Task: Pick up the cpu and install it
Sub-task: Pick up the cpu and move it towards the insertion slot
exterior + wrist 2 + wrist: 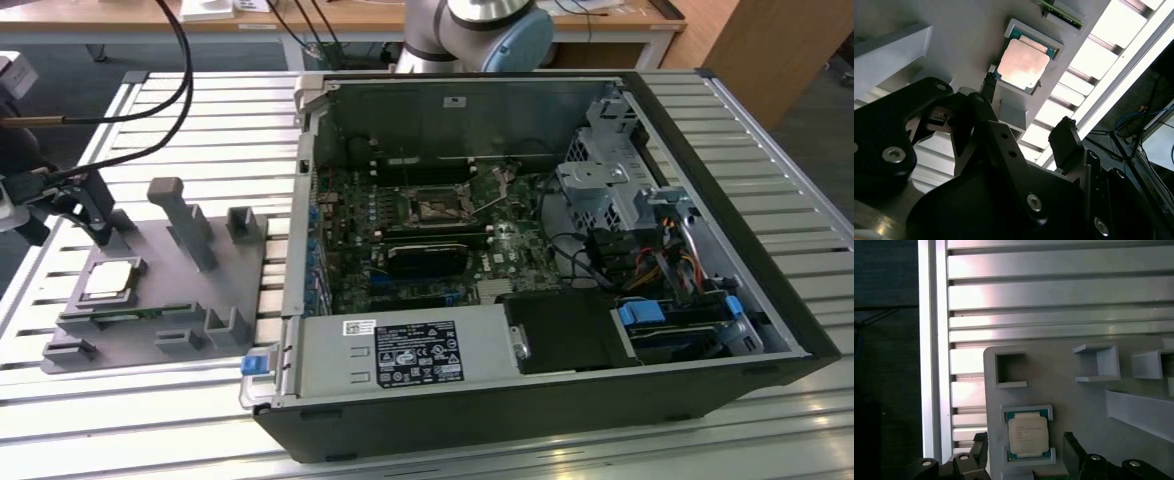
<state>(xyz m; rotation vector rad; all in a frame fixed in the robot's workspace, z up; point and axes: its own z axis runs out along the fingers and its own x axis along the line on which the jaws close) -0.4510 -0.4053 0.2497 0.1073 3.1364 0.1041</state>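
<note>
Presently: gripper [100, 228], jaws apart, hovers over the cpu [107, 280], seated flat in its nest on the grey tray [200, 300], exterior view's left. Risk: off-centre closing could tip the chip against the nest walls, spoiling alignment for the motherboard socket [434, 208], rightward.

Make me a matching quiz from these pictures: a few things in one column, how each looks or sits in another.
Things: 1 cpu; 2 pincer; 3 computer case; 4 memory stick.
Descriptions: a thin green strip; b open, one finger on each side of the cpu; c silver-topped, in the grey tray's recess; d lidless, insides showing.
Pairs: 1c, 2b, 3d, 4a.
</note>
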